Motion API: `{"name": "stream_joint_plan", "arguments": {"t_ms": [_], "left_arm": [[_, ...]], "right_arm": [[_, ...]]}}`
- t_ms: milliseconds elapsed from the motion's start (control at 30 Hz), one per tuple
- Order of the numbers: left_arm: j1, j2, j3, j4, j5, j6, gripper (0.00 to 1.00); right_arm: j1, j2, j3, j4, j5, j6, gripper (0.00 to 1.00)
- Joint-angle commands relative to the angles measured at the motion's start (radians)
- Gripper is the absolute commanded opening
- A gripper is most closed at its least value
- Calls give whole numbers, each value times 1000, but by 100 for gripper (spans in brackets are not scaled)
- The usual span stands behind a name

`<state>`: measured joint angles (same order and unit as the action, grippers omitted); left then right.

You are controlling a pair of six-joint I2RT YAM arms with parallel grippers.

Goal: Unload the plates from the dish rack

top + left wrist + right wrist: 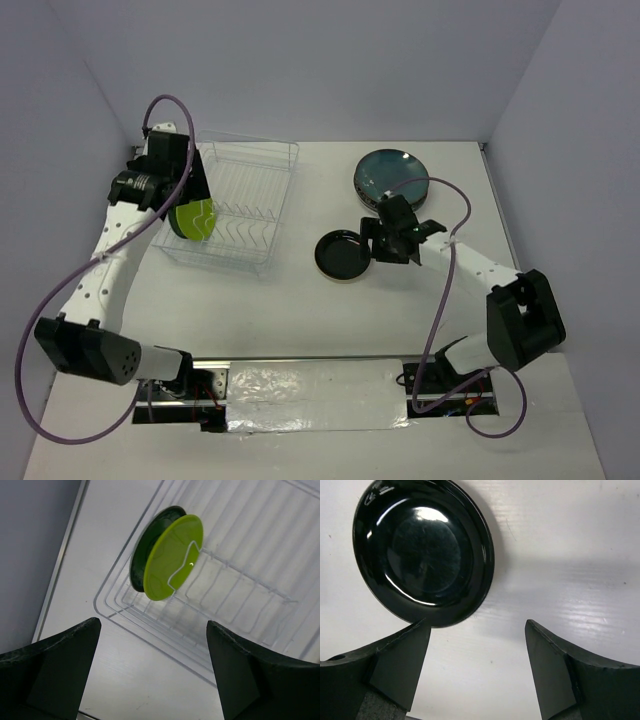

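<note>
- Plate, small and black, lies flat on the white table, face up, just ahead of the right gripper.
- Right gripper is released: jaws are spread wide with only bare table between them. In the wrist view the black plate's near rim sits at the tip of one finger. Whether they touch, cannot tell.
- Lime-green plate stands on edge in the dish rack, at its left end, slotted between the tines.
- Left wrist view shows a dark rim behind the lime face. Whether that is the same plate or a second one behind it, cannot tell.
- Left gripper hangs above the rack's left end, over the green plate, with jaws fully apart and holding nothing. The plate is clear of both fingers.
- The rack's wire wall and tines stand around the green plate, and the rest of the rack's slots show only wire.
- A stack of plates sits on the table behind the right gripper, well apart from the rack. A large dark teal plate is on top with other rims showing under it, too small to tell apart.
- The black plate lies apart from that stack, between it and the rack.
</note>
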<state>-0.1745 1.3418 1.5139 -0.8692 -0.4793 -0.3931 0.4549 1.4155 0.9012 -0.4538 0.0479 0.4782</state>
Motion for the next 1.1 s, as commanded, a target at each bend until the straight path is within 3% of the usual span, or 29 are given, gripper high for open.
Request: {"name": "stream_joint_plan", "arguments": {"t_ms": [0,100,200,367,600,800,1067], "left_arm": [[33,57,49,1,-64,22,99],[62,144,75,28,-56,40,100],[75,204,110,39,-68,43,97],[84,347,170,56,-77,56,76],[98,508,236,33,-97,46,69],[109,542,213,52,-90,43,63],[124,539,131,99,-41,51,35]], "right_arm": [[5,-52,27,-68,9,-49,83],[33,-215,-7,-16,-95,-58,83],[51,-306,-24,-23,-95,-52,83],[76,-404,-45,-49,-121,-66,84],[103,-461,-85,-33,-125,-73,84],[120,-461,-94,-16,-125,-72,84],[149,-458,-58,-36,-89,-61,84]]}}
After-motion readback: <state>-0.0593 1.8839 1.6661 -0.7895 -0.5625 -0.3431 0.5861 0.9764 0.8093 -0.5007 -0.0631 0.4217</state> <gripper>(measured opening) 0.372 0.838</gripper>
